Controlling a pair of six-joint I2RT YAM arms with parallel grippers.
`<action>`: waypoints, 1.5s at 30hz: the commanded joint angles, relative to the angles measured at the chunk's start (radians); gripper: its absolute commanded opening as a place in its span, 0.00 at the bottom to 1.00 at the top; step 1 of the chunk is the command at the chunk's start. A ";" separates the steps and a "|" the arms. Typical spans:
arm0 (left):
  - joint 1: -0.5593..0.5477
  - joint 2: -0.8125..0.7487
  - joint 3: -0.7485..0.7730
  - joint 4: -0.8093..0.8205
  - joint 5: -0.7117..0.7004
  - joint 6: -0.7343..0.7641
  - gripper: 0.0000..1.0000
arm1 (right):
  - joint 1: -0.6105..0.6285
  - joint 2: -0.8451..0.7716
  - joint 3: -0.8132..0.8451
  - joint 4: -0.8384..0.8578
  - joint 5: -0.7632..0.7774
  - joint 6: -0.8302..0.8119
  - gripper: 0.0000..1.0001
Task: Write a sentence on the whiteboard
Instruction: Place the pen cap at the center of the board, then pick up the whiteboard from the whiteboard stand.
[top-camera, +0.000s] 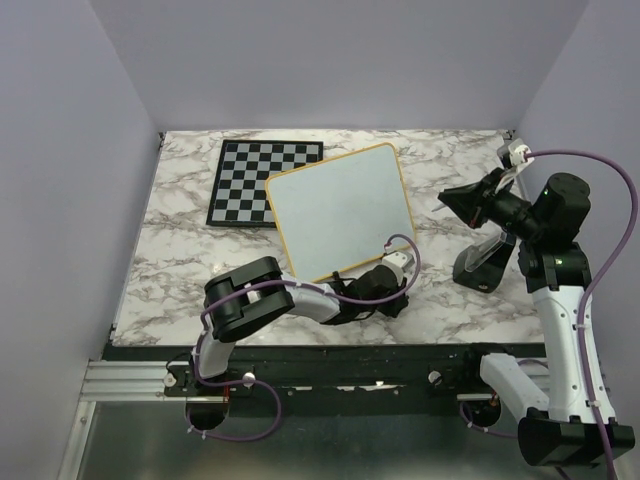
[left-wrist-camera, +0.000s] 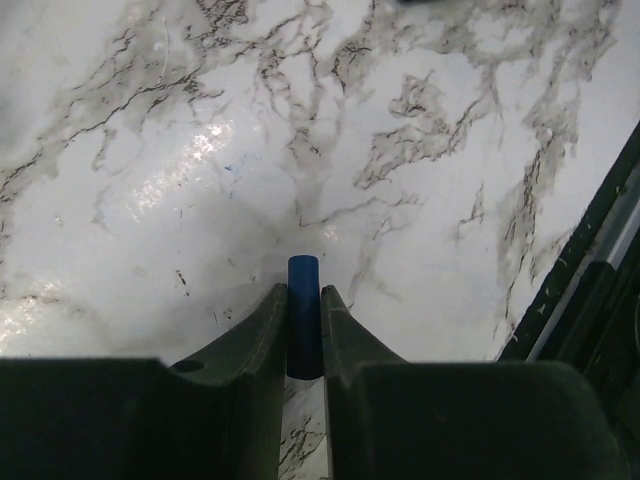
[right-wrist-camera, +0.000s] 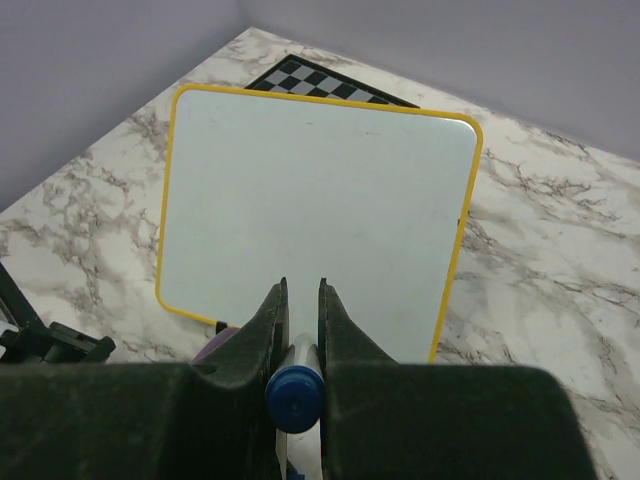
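Right wrist: your R claw (right-wrist-camera: 300, 292) grips marker (right-wrist-camera: 293, 398), whiteboard (right-wrist-camera: 320, 200) blank; L claw (left-wrist-camera: 303, 292) pinches blue cap (left-wrist-camera: 303, 325). Lower tip gently, light pressure.

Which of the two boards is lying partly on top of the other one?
The whiteboard, the blank one with the yellow frame; its corner covers an edge of the checkered chessboard.
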 joint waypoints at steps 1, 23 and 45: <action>-0.004 0.017 0.028 -0.109 -0.093 -0.025 0.29 | -0.012 -0.012 -0.017 0.030 -0.035 0.019 0.01; -0.021 -0.590 -0.234 -0.172 -0.157 0.124 0.54 | -0.030 -0.015 -0.040 0.044 -0.132 -0.004 0.01; 0.323 -1.411 -0.441 -0.560 -0.311 0.090 0.99 | -0.029 0.008 -0.134 0.162 -0.496 -0.033 0.01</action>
